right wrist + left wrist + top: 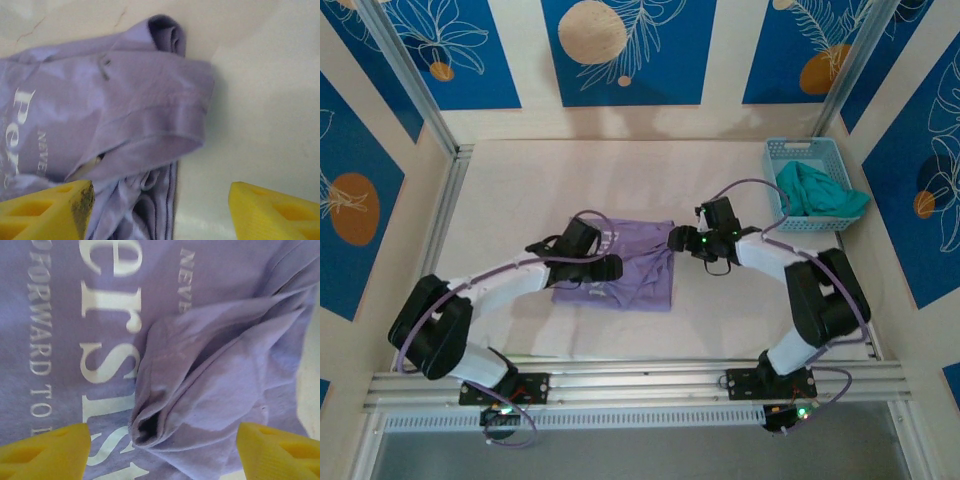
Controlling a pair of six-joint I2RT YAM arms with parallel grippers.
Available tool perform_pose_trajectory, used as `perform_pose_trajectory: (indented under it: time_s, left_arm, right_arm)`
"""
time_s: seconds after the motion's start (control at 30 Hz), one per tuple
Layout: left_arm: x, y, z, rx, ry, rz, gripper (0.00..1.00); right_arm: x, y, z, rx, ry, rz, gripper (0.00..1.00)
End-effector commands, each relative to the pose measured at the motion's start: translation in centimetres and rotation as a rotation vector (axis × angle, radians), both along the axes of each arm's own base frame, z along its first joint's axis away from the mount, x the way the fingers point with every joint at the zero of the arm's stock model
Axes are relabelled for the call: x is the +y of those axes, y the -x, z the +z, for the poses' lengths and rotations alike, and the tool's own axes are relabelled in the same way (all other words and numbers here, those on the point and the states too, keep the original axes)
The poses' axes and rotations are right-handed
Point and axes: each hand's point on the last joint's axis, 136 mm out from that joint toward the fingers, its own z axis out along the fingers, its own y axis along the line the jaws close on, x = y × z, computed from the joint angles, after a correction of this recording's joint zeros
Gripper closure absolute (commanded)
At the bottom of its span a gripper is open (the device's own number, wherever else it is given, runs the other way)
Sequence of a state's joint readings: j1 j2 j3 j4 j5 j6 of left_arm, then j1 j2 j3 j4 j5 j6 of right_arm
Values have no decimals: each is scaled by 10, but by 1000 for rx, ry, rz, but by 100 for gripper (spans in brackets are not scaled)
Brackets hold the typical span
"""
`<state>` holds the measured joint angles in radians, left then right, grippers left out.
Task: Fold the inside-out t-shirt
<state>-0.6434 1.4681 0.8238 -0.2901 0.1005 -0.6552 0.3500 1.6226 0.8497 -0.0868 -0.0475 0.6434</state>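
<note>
The inside-out t-shirt [642, 282] lies bunched in a rough rectangle at the table's middle, lavender with white lettering. My left gripper [608, 266] hovers over its left half. In the left wrist view the yellow fingers [45, 452] of the left gripper [162, 455] stand wide apart, open, with a rolled sleeve of the t-shirt [200, 370] lying loose between them. My right gripper [680, 240] is at the shirt's upper right corner. It too is open [160, 210], its fingertips [275, 210] straddling the t-shirt's [135, 110] folded edge and the bare table, and it grips nothing.
A light blue basket [790, 152] at the back right holds a teal-green garment [820, 190]. The pale table surface [570, 180] stretches behind and left of the shirt. A metal rail [620, 380] runs along the near edge by the arm bases.
</note>
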Motion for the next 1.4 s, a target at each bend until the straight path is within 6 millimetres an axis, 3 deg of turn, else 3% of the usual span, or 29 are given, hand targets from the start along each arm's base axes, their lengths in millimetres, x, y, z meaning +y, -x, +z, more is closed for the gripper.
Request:
perform_pose_trajectory:
  time_s: [0.0, 0.1, 0.2, 0.47, 0.53, 0.67, 0.83, 1.0, 1.13, 1.2, 1.27, 1.37]
  left_arm:
    - [-21, -4, 1, 7, 126, -11, 24]
    - [-32, -2, -6, 30, 189, -20, 28]
    - [-41, -2, -6, 25, 239, -41, 39]
    - [-52, -7, 8, -58, 255, -90, 89]
    - [-58, -5, 18, -91, 262, -121, 95]
    - [-85, 10, 47, -182, 283, -238, 98]
    - [-130, 35, 63, -258, 304, -393, 94]
    - [-187, 47, 43, -216, 361, -493, 74]
    - [-228, 54, 35, -172, 428, -585, 50]
    - [-233, 56, 40, -170, 449, -612, 43]
    - [-224, 56, 50, -203, 443, -631, 38]
    - [-184, 42, 66, -268, 385, -576, 35]
  right_arm:
    - [9, -14, 0, 45, -118, -26, 32]
    - [11, -28, -2, 43, -124, -34, 44]
    - [10, -39, -4, 31, -118, -38, 60]
    - [6, -60, 4, -17, -76, -20, 91]
    - [7, -64, 11, -36, -72, -4, 94]
    - [10, -73, 32, -77, -70, 36, 96]
    - [10, -82, 43, -74, -79, 83, 95]
    - [5, -90, 25, 2, -64, 104, 86]
    - [-14, -102, 15, 40, -6, 99, 71]
    - [-25, -103, 19, 37, 20, 92, 63]
    - [-37, -98, 30, 14, 47, 78, 57]
    - [-45, -76, 48, -22, 46, 62, 55]
